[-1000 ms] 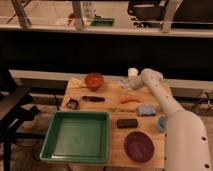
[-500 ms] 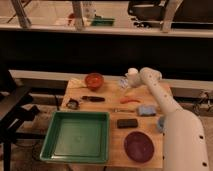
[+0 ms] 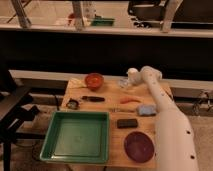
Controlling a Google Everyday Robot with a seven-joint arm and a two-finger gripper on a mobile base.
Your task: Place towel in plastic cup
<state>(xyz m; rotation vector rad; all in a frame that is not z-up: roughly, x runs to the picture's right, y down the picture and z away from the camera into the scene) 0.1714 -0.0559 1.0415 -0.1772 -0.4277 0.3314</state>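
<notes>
Gripper (image 3: 129, 76) is held at the far edge of the counter (image 3: 114, 142), above a pale object taken for the plastic cup (image 3: 123, 83). Its spread, and whether anything is held, cannot be told. Towel (image 3: 75, 82), judged the pale crumple beside the red bowl (image 3: 93, 80), lies well apart; a central pinch is advised.

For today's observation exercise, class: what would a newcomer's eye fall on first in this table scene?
The big white robot arm runs up the right side of the wooden table, its hand near the back edge. Next, the large green rectangular plastic tray fills the front left corner, with a round dark red plate at front right.
</notes>
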